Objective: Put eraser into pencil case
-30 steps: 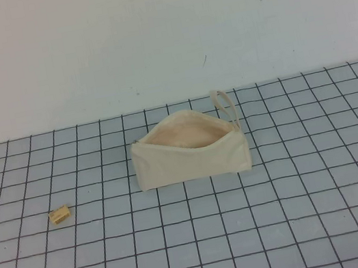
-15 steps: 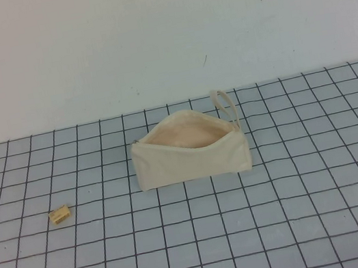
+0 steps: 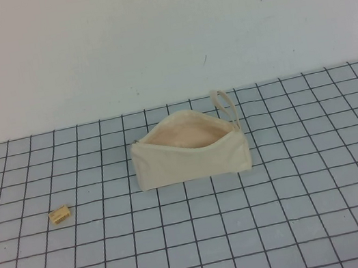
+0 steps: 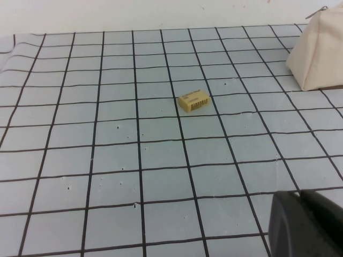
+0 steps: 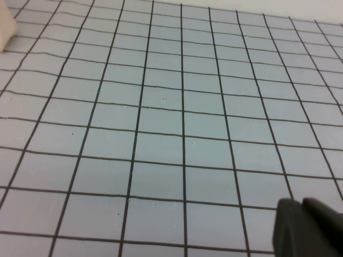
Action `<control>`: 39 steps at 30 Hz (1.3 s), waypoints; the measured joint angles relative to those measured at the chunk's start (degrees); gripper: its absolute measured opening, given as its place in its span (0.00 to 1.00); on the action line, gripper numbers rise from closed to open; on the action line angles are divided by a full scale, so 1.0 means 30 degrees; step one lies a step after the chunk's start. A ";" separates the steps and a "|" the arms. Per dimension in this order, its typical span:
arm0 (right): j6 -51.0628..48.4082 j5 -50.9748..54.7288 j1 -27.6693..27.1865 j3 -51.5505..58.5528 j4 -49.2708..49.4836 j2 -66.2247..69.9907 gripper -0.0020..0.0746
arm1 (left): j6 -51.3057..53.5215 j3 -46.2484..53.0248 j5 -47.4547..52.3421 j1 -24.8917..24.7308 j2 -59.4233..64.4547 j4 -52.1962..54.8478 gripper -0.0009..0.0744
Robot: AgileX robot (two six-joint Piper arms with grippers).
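The eraser (image 3: 59, 215), a tiny tan-yellow block, lies on the grid mat at the left. It also shows in the left wrist view (image 4: 193, 100), a few squares ahead of my left gripper (image 4: 301, 195), whose dark fingers rest together and hold nothing. The pencil case (image 3: 190, 160), a cream fabric pouch, stands at the middle of the mat with its zip mouth open upward and its loop strap (image 3: 224, 104) at the right end. One end of it shows in the left wrist view (image 4: 321, 53). My right gripper (image 5: 302, 202) is shut and empty over bare mat. Neither gripper shows in the high view.
The blue-grey grid mat (image 3: 303, 209) covers the table up to a plain pale wall (image 3: 161, 33) at the back. A corner of the pouch (image 5: 6, 21) shows at the edge of the right wrist view.
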 joint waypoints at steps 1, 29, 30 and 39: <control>0.0000 0.0000 0.0000 0.0000 0.0000 0.0000 0.02 | 0.0000 0.0000 0.0000 0.0000 0.0000 0.0000 0.01; 0.0000 0.0000 0.0000 0.0000 0.0000 0.0000 0.02 | 0.0008 0.0127 -1.1461 0.0000 0.0000 0.0013 0.01; 0.0000 0.0000 0.0000 0.0000 0.0000 0.0000 0.02 | 0.0008 0.0127 -1.2179 0.0000 0.0000 0.0013 0.01; 0.0000 0.0000 0.0000 0.0000 0.0000 0.0000 0.02 | 0.0041 -0.0414 -1.7455 0.0000 -0.0044 -0.0513 0.01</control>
